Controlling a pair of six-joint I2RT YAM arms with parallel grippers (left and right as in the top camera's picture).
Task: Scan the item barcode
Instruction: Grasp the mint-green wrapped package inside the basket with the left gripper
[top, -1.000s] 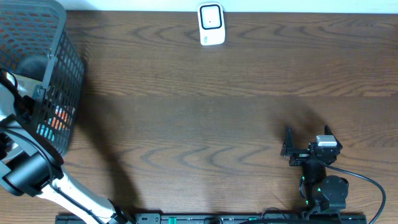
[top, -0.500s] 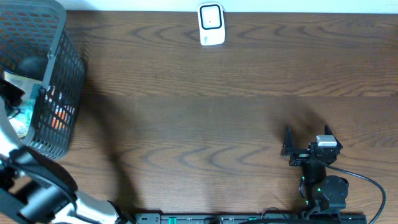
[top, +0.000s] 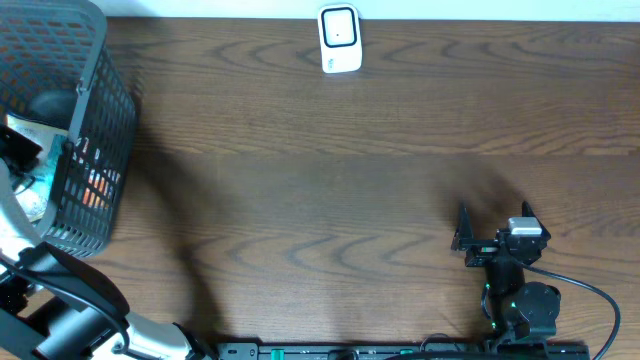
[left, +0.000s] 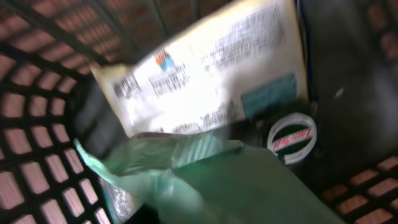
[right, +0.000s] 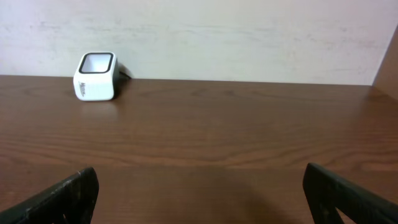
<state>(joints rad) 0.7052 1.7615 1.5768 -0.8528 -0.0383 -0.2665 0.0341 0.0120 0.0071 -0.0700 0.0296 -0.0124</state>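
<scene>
The white barcode scanner stands at the table's far edge and shows at the left of the right wrist view. My left gripper is down inside the black mesh basket at the far left. Its wrist view is filled by a green pouch pressed close to the camera, with a white printed package and a round bottle cap behind it. The pouch hides the fingers, so I cannot make out their state. My right gripper rests open near the front right, nothing between its fingers.
An orange item shows through the basket's mesh wall. Dark wood table spans between basket, scanner and right arm. A pale wall rises behind the scanner.
The left arm has shifted slightly to the left, and its gripper has risen higher in the basket. The right arm has not moved.
</scene>
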